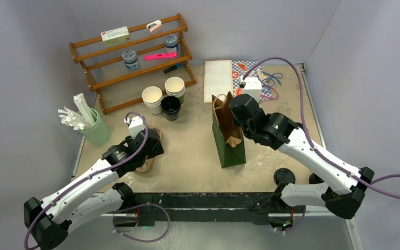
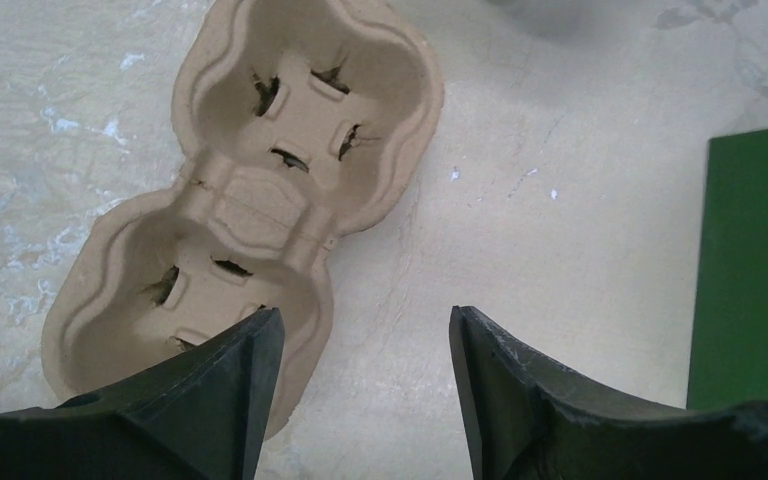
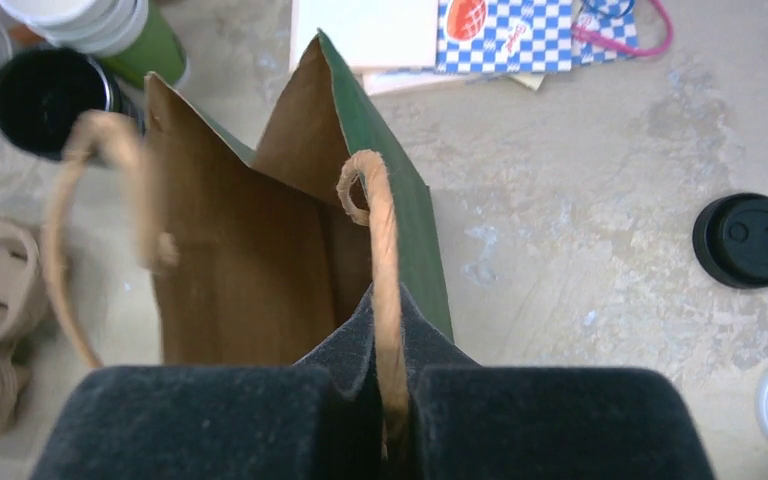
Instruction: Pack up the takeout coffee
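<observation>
Setting: a robotics lab test cell, currently being dressed as a café counter. A worn table (image 1: 198,156) is being enclosed by plain grey partition walls (image 1: 26,67), and two arms (image 1: 83,185) are being fed by purple cables (image 1: 278,58). Props being laid out: wooden rack (image 1: 135,57), paper cups (image 1: 152,97), green paper bag (image 1: 232,151), pulp cup carrier (image 2: 250,200).

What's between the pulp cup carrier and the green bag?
Nothing: bare tabletop between the cup carrier and the green bag. Clearest in the left wrist view; the top view agrees.
</observation>
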Tool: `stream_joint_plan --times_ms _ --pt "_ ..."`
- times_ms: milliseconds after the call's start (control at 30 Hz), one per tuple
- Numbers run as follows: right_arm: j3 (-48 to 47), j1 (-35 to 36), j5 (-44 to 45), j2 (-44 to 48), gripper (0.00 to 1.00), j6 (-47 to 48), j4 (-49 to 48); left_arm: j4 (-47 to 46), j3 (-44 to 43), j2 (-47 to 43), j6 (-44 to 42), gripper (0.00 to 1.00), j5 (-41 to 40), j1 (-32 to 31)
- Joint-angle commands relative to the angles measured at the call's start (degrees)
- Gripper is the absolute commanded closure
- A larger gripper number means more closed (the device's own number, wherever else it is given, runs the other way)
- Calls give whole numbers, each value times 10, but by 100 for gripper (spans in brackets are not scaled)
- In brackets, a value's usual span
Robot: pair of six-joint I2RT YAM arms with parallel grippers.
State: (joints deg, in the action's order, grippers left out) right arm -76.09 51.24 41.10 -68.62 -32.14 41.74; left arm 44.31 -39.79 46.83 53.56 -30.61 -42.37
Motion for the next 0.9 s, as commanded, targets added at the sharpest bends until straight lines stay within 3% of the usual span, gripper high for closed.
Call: stream_joint_plan --times_ms 0,133,267,367,467,567,867 --pt "-55 -32 42 -16 100 5 -58 22 -1 21 65 35 -25 4" --pt "-78 -67 26 -44 100 11 -72 27 -4 45 73 36 -20 4" --pt "-80 -96 -12 -61 97 10 -91 1 -4 61 17 41 -10 4" --pt "-80 -106 -25 -63 56 11 -89 -2 -2 72 9 41 -10 4" --pt "-74 -107 -27 -44 37 13 -90 -6 0 84 6 45 -6 4" --pt "-70 -107 -45 -19 31 28 -91 -8 -2 94 -5 52 -6 4" --pt "-90 -107 -85 24 27 62 -70 -6 4 121 -17 59 -19 3"
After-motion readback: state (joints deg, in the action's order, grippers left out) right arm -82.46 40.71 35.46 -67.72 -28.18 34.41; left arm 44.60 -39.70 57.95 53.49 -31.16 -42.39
